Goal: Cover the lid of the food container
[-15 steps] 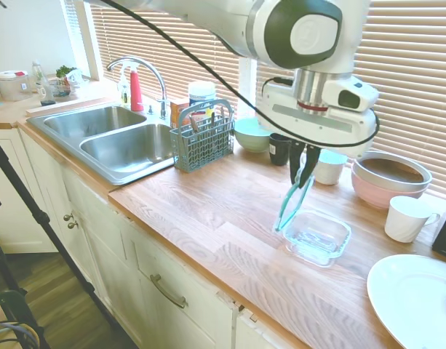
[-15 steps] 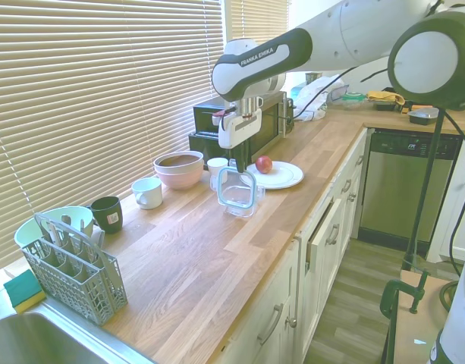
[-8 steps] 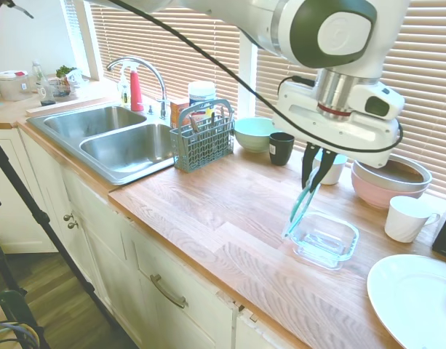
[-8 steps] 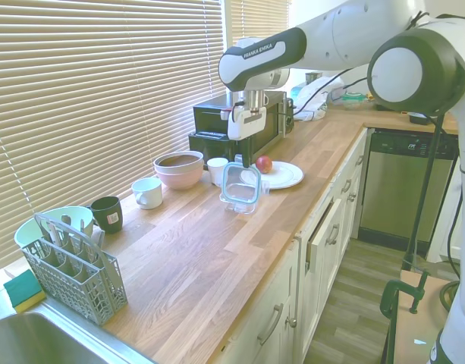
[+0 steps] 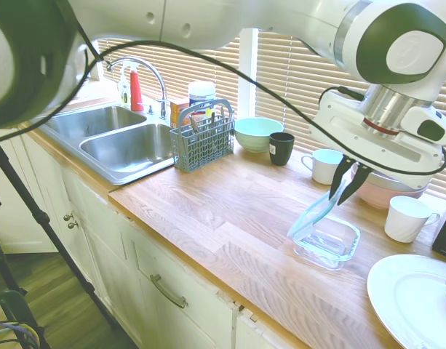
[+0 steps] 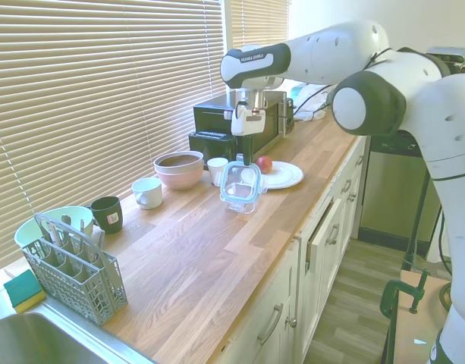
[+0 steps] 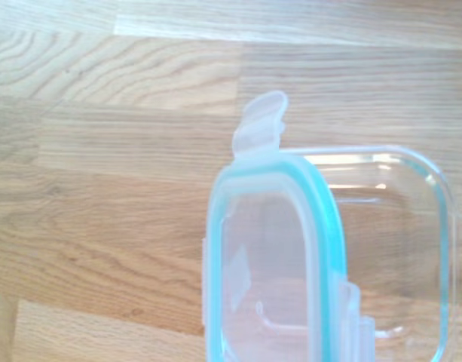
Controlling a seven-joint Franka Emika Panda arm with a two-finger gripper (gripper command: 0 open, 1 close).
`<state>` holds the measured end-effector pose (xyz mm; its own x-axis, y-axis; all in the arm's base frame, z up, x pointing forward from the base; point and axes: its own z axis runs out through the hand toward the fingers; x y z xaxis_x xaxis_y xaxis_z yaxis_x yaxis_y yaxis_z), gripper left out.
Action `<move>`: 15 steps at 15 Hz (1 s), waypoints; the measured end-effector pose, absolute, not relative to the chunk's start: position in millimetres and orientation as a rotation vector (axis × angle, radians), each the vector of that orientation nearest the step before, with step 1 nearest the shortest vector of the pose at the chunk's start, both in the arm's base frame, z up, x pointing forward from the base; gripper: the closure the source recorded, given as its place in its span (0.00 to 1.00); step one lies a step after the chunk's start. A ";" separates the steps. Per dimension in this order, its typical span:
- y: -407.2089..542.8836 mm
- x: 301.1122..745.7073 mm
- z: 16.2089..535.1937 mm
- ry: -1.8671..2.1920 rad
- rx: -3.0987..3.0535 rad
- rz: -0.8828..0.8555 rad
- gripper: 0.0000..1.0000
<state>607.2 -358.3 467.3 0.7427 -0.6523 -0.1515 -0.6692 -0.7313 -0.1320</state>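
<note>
Gripper (image 5: pixel 347 191) clenched on the upper edge of the lid (image 5: pixel 315 214), which hangs tilted from it with its low edge resting at or just above the sink-side rim of the container (image 5: pixel 329 242). Change over the last second: lid was held nearly on edge, standing beside the container on its sink side; arm has since carried its top across toward the pink bowl (image 5: pixel 388 182), so the lid now leans well over the container's mouth. Container itself has slid a little along the counter (image 5: pixel 208 211) away from the sink (image 5: pixel 110 138). Judgement: closing is partway done; low edge looks seated or nearly so, and what remains is to lay the raised edge down flat and let go. Second exterior view agrees: lid (image 6: pixel 240 184) lies over the container (image 6: pixel 240 202) in front of the plate (image 6: pixel 281 175). Wrist view shows lid (image 7: pixel 264 256) overlapping the container (image 7: pixel 411 249) by only part of its width, one snap flap sticking out past the rim. Unclear: whether the low edge truly touches the glass, since both are transparent; whether lid corners line up with the container's; fingertip contact is small and dark in both exterior views. Wrist view cuts off the near part of both lid and container.
</note>
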 end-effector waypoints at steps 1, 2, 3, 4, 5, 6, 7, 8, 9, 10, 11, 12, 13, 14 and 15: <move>-360.9 612.6 464.7 1.065 -2.765 0.149 1.00; -363.5 617.4 462.0 1.071 -2.767 0.155 1.00; -366.2 621.2 458.6 1.077 -2.768 0.160 1.00; -369.2 623.9 455.2 1.083 -2.767 0.163 1.00; -371.7 625.7 451.9 1.091 -2.764 0.168 1.00; -375.1 626.7 448.8 1.099 -2.761 0.172 1.00; -379.5 626.9 445.1 1.106 -2.759 0.176 1.00; -384.4 626.4 440.2 1.113 -2.754 0.184 1.00; -389.8 625.6 435.6 1.119 -2.749 0.190 1.00; -396.0 624.6 429.7 1.127 -2.742 0.196 1.00; -401.6 623.8 423.8 1.134 -2.736 0.201 1.00; -405.9 623.3 418.3 1.138 -2.731 0.207 1.00; -409.3 623.2 412.9 1.140 -2.724 0.217 1.00; -411.6 624.1 409.0 1.139 -2.720 0.224 1.00; -413.0 625.6 405.2 1.137 -2.719 0.228 1.00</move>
